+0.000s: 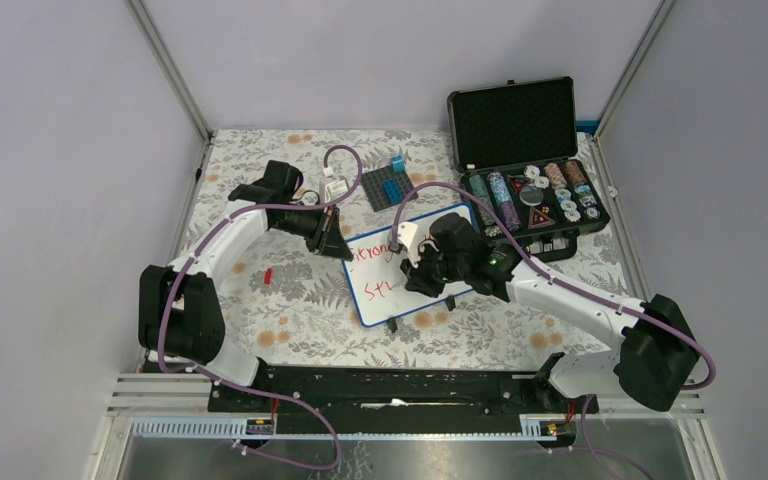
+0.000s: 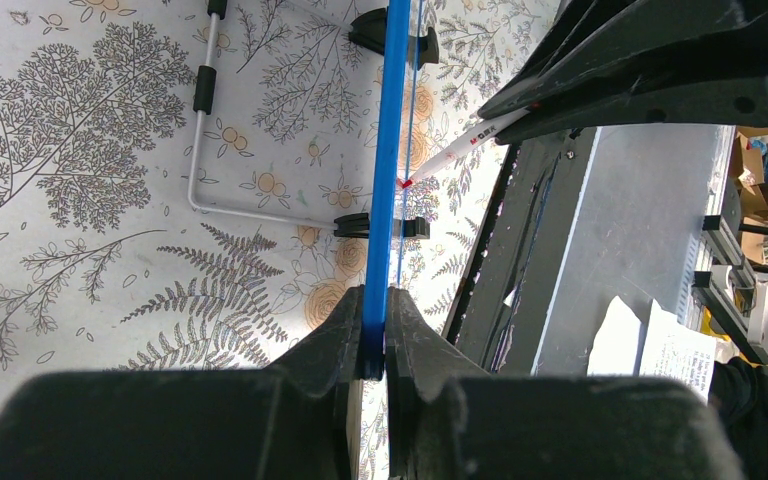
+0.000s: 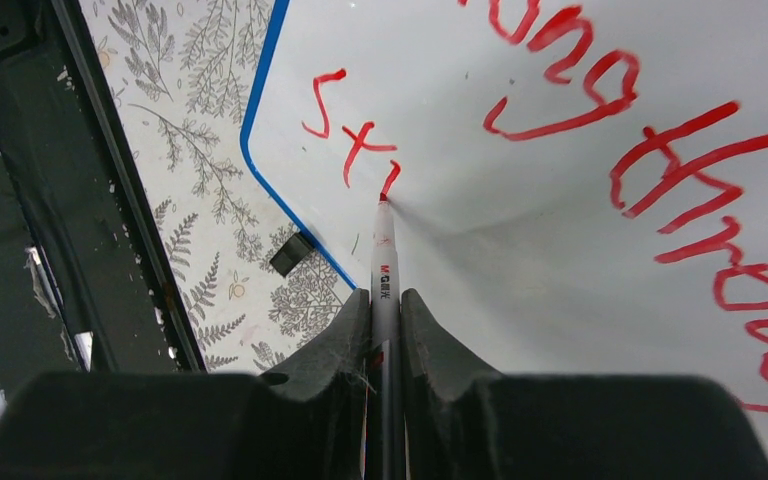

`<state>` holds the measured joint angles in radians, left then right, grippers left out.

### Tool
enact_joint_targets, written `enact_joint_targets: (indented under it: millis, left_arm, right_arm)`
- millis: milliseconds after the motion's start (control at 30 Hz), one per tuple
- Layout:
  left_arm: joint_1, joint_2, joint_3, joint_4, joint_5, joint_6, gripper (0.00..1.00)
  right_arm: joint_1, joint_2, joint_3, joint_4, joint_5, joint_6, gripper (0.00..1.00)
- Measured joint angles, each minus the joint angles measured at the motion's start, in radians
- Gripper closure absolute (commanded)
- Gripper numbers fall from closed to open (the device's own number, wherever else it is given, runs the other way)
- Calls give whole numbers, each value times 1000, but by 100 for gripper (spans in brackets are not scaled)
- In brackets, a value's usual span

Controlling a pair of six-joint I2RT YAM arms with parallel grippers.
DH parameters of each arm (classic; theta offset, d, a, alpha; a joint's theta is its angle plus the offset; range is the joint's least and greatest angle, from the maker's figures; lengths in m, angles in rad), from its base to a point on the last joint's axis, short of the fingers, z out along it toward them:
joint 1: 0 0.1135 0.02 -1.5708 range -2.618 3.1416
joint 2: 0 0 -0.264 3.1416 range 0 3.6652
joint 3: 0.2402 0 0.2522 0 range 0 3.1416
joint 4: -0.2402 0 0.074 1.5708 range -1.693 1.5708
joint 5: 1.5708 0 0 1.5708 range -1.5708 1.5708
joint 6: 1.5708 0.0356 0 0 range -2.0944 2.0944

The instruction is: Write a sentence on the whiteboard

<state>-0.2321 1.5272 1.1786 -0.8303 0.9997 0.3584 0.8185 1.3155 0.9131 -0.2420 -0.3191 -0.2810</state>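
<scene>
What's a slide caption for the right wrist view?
Right gripper holds a red marker, tip on the whiteboard beside red lettering.

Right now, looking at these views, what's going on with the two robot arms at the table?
The left gripper is shut on the thin blue rim of the small rectangular white whiteboard, gripping it at its edge. The right gripper holds a slim white marker with a red tip, which touches the board a few strokes into a second line of red handwriting. The first line is already written.
</scene>
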Motion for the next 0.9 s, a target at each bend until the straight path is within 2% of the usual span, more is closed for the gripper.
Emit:
enact_joint_targets:
  millis: [900]
  left_arm:
    - [0, 0, 0, 0, 0, 0, 100]
  right_arm:
    - [-6, 12, 10, -16, -8, 16, 100]
